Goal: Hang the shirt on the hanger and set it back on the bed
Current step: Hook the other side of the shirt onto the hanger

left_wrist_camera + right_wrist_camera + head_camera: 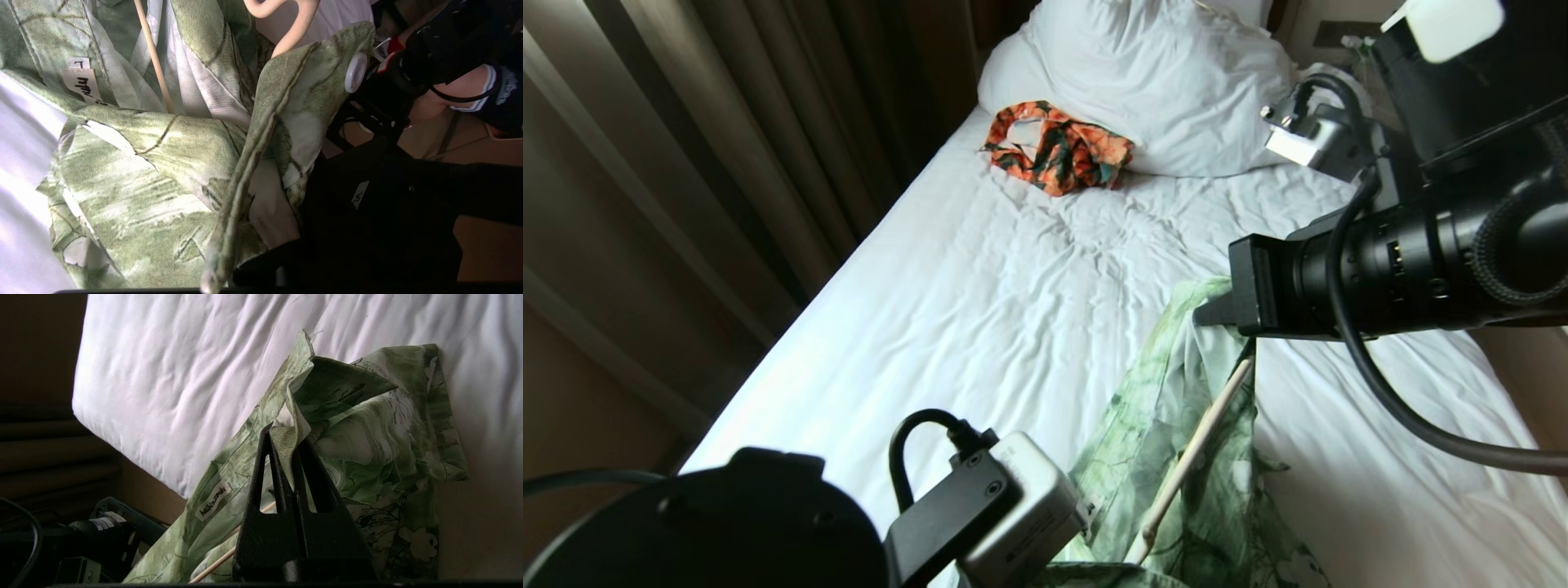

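Holding: both claws are clamped on the shirt, lifting it off the sheet with the hanger inside it.
Bed point(980, 310): fills the middle of the head view — wrinkled white sheet, a soft landing that will give under the load.
Shirt point(1176, 457): lower centre-right of the head view, draped between the two arms; thin, limp and light, so it will sag and slide wherever it is not pinched. Best held at the stiffer collar and button placket, not the loose sleeve.
Right gripper point(288, 435): fingers pressed together on a fold of shirt edge, at mid-right of the head view.
Left gripper point(253, 281): its fingers barely show at the bottom edge of the left wrist view; I judge it closed on the placket hem near a white button.
Hanger point(1188, 461): rigid, smooth cream rod slanting through the shirt — likely to slip out if the cloth tilts.
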Available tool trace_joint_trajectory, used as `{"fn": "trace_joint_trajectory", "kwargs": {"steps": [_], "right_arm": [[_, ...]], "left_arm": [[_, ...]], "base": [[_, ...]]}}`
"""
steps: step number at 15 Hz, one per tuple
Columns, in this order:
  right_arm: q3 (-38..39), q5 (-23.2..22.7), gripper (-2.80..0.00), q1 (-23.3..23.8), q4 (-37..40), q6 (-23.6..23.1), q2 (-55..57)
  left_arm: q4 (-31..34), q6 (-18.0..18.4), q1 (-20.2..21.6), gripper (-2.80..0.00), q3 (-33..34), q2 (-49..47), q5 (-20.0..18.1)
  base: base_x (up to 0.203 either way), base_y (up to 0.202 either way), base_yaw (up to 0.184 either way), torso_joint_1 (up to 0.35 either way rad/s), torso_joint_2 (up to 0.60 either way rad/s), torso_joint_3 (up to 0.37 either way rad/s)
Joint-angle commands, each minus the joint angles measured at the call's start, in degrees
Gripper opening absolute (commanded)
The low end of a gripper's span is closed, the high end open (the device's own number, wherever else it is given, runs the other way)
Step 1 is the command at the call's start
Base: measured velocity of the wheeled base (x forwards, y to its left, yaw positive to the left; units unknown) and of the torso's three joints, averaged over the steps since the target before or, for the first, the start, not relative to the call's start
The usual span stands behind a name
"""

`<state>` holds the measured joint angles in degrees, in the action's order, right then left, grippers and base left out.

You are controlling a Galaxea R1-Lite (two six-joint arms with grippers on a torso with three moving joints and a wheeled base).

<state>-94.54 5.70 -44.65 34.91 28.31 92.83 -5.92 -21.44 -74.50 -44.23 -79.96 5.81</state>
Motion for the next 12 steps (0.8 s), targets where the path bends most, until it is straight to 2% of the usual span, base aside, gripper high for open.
{"fn": "trace_joint_trajectory", "kwargs": {"steps": [1,3,6,9,12], "right_arm": [[1.0,-1.0,-2.80,0.1,0.2,0.2,-2.5],[2.3,-1.2,-2.80,0.2,0.2,0.2,-3.7],[3.8,-1.9,-2.80,1.2,0.1,0.1,-5.4],[4.8,-5.0,-2.80,2.5,-2.2,-0.4,-6.7],[8.9,-8.5,-2.80,4.2,-6.5,-2.9,-7.9]], "left_arm": [[-3.3,0.0,2.7,-2.80,-0.1,-2.6,-3.0],[-8.7,-0.1,4.9,-2.80,0.0,-4.1,-5.0],[-16.0,-0.2,6.7,-2.80,0.1,-8.0,-5.2],[-26.3,-0.2,7.3,-2.80,1.4,-12.9,-5.4],[-36.3,0.2,7.8,-2.80,2.1,-18.0,-5.1]], "base": [[0.000,0.000,0.000,0.000,0.00,0.000],[0.000,0.000,0.000,0.000,0.00,0.000],[0.000,0.000,0.000,0.000,0.00,0.000],[0.000,0.000,0.000,0.000,0.00,0.000],[0.000,0.000,0.000,0.000,0.00,0.000]]}}
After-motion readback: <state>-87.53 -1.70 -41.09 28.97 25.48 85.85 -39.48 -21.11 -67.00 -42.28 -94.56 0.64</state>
